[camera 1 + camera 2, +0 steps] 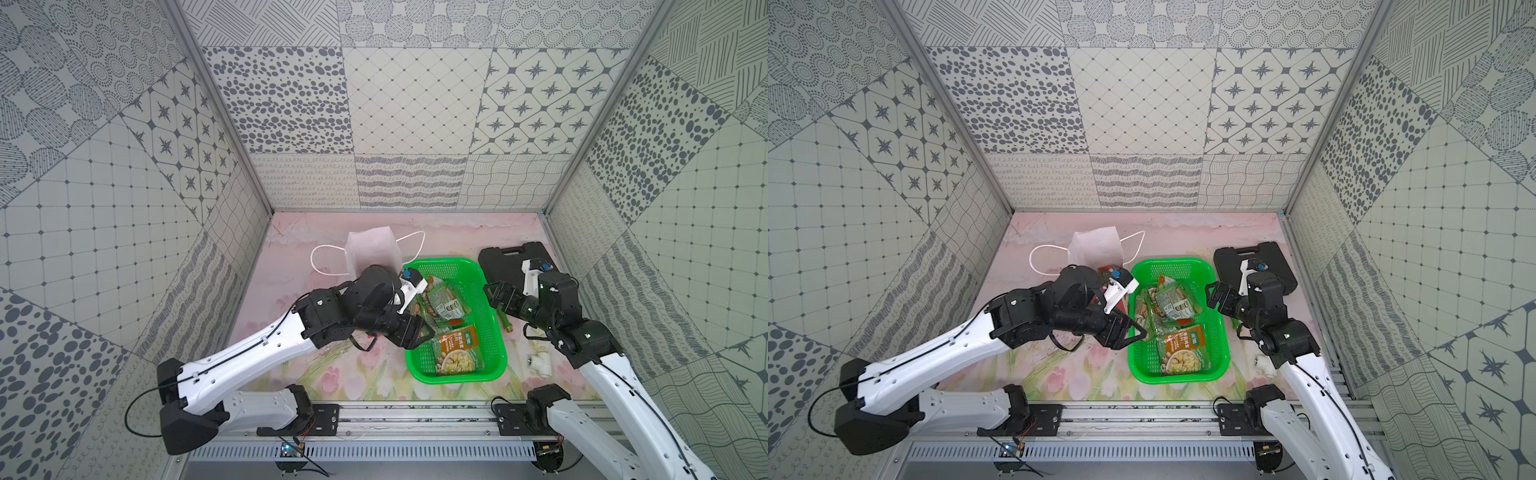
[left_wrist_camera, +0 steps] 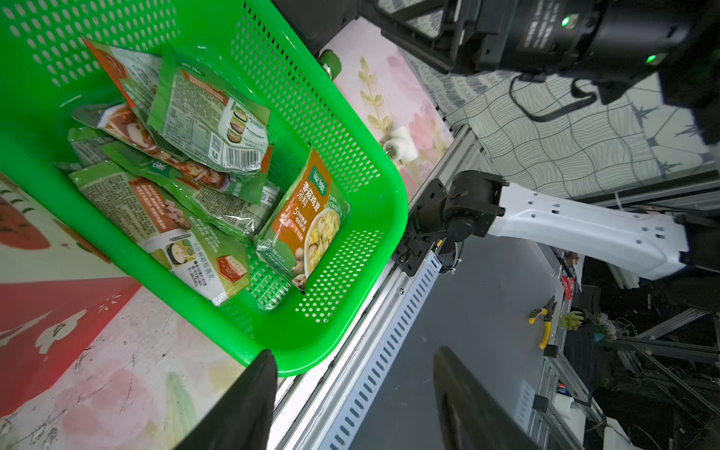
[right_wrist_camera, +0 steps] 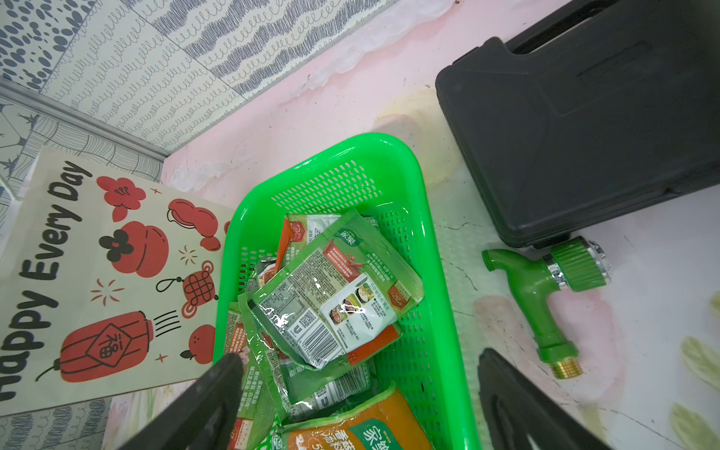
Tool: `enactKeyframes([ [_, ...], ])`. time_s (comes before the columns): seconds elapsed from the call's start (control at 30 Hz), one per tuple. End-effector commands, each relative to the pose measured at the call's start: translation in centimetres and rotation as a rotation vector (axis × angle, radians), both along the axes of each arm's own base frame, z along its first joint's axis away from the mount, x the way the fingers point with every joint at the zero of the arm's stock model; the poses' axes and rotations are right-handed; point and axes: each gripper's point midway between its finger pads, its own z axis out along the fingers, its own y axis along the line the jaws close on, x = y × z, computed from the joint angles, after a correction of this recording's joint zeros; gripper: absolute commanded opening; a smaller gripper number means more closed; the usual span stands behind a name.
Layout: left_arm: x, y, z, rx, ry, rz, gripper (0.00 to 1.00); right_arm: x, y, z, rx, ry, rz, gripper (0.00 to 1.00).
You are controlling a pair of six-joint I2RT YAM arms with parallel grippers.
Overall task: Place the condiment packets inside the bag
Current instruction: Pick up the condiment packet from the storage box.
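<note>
Patterned grey panels enclose a pink floral table.

In both top views, we find the bag standing mouth up at the far left corner of the green basket. The condiment packets lie heaped inside the basket. The left gripper hangs over the basket's left rim, and the right gripper hangs over its right rim. A black case sits behind the right arm. A green tap and a white pipe fitting lie to the right of the basket.

In the left wrist view, we see the left fingers moderately apart above the basket's near corner, gripping no packet.

In the right wrist view, the right fingers are spread wide over the packets and hold none. The bag's printed face stands just beside the basket wall.
</note>
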Motion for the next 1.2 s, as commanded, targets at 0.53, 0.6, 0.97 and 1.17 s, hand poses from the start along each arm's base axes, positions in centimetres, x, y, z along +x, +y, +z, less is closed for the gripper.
enactKeyframes([
  [0.53, 3.6, -7.2, -11.6, 0.256, 0.044, -0.084, 0.69, -1.0, -1.2, -0.4, 0.032, -0.019, -0.052, 0.97],
  [0.6, 3.9, -7.9, -12.3, 0.276, 0.045, -0.104, 0.70, -1.1, -1.7, -0.6, 0.034, -0.007, -0.090, 0.97],
  [0.97, 5.1, -9.1, -16.4, 0.312, 0.171, -0.162, 0.67, -1.5, -1.8, -1.1, 0.058, -0.001, -0.107, 0.97],
  [1.17, 3.8, -9.1, -17.5, 0.316, 0.256, -0.209, 0.66, -1.5, -1.7, -1.3, 0.050, 0.005, -0.097, 0.97],
])
